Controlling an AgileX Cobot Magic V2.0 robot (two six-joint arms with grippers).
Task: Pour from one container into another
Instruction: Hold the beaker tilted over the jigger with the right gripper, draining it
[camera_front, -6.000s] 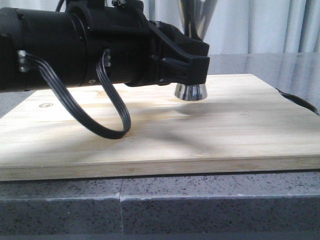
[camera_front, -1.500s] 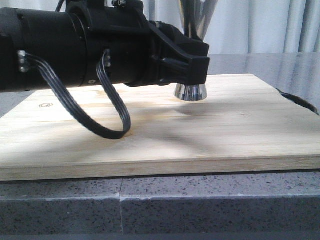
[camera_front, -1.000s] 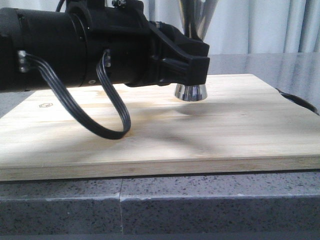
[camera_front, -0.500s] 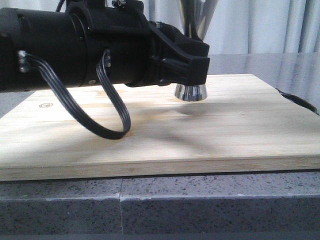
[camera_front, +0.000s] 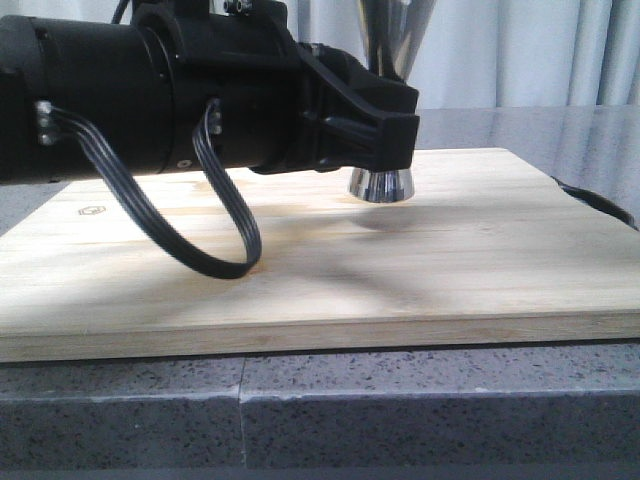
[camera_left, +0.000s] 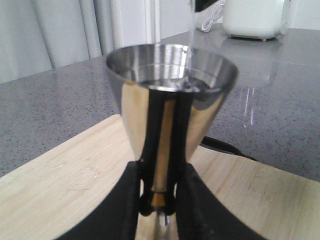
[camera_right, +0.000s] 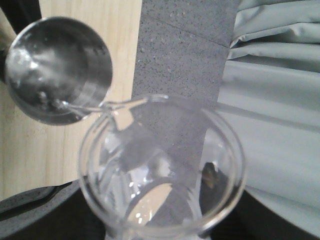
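Note:
The steel jigger (camera_front: 381, 184) is held upright above the wooden board (camera_front: 420, 270). My left gripper (camera_front: 385, 135) is shut on its narrow gold-banded waist. In the left wrist view the jigger's upper cup (camera_left: 172, 95) holds clear liquid, the black fingers (camera_left: 190, 200) clamp the waist, and a thin stream (camera_left: 191, 35) falls into the cup. In the right wrist view the clear glass beaker (camera_right: 162, 170) is tilted, and its lip is above the rim of the jigger's open mouth (camera_right: 57, 70). My right gripper (camera_right: 160, 227) is shut on the beaker, with dark fingers on both sides of it.
The board lies on a grey speckled stone counter (camera_front: 400, 410). A black strap (camera_front: 595, 200) lies by the board's right edge. A white appliance (camera_left: 252, 17) with a cord stands at the back of the counter. Pale curtains (camera_front: 520, 50) hang behind.

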